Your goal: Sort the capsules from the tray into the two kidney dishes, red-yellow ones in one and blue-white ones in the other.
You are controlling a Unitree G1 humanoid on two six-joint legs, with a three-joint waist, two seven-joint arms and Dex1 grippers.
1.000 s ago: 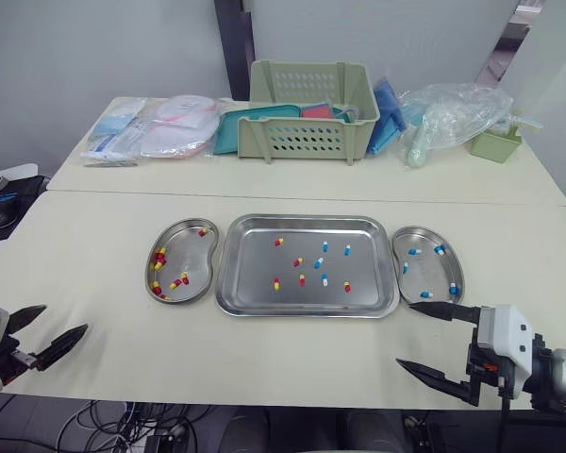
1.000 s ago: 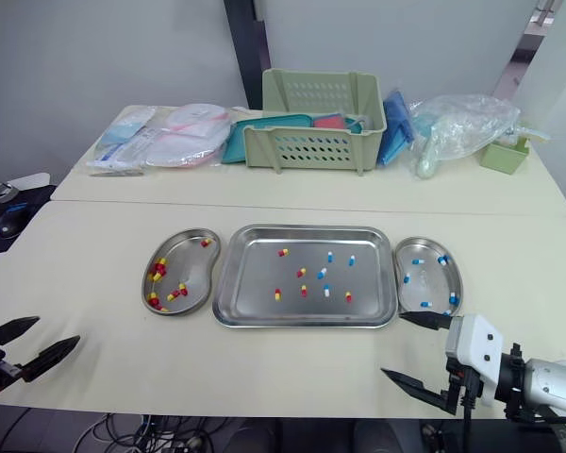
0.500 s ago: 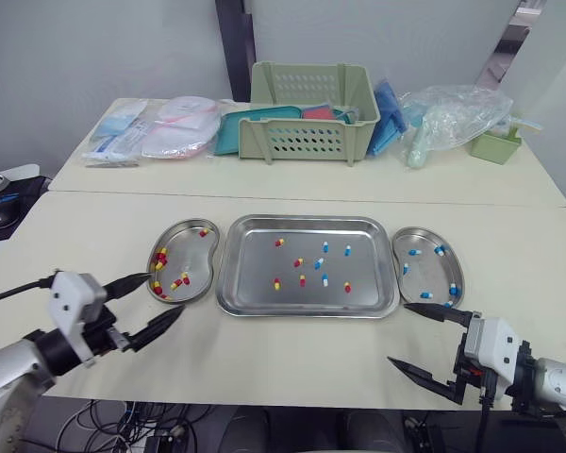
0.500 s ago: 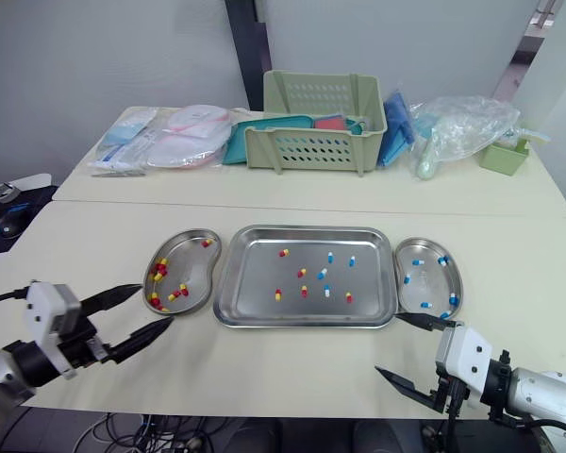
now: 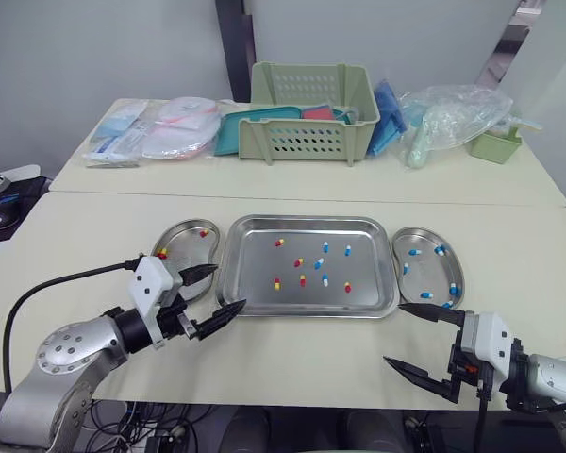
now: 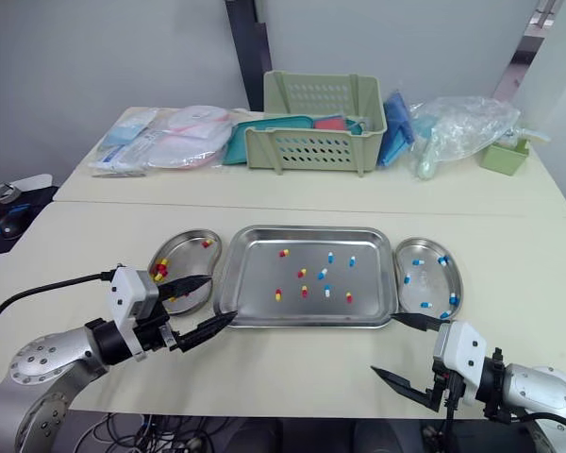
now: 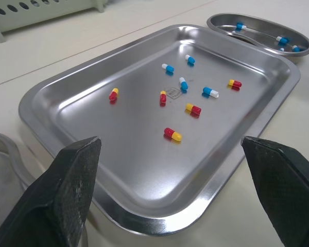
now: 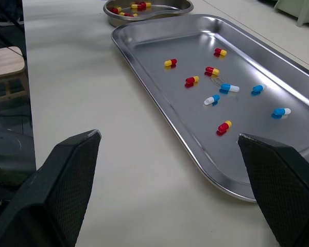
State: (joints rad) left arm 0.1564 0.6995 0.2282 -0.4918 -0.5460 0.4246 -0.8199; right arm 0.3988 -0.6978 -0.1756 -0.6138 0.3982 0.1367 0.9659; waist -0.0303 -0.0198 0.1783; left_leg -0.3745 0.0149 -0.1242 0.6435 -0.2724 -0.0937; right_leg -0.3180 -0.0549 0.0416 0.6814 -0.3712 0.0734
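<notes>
A steel tray [image 5: 311,312] at the table's middle holds several loose capsules, red-yellow [image 5: 276,282] and blue-white [image 5: 324,246]. The kidney dish [image 5: 184,241] on its left holds red-yellow ones [image 5: 160,253]. The kidney dish [image 5: 429,272] on its right holds blue-white ones [image 5: 413,252]. My left gripper [image 5: 230,286] hovers open over the left dish's near end and the tray's near left corner. In the left wrist view a red-yellow capsule [image 7: 172,134] lies between its spread fingers [image 7: 74,175]. My right gripper [image 5: 392,332] is open over bare table, just in front of the tray's near right corner.
On the rear table stand a green basket [image 5: 309,111], flat packets [image 5: 156,129], a clear plastic bag [image 5: 453,115] and a small green container [image 5: 495,143]. A black cable [image 5: 47,288] trails from my left arm. A seam [image 5: 94,192] divides the two tables.
My left arm has swung in from the table's front left edge to the left dish and the tray's corner. The right gripper has crept slightly left, still open.
</notes>
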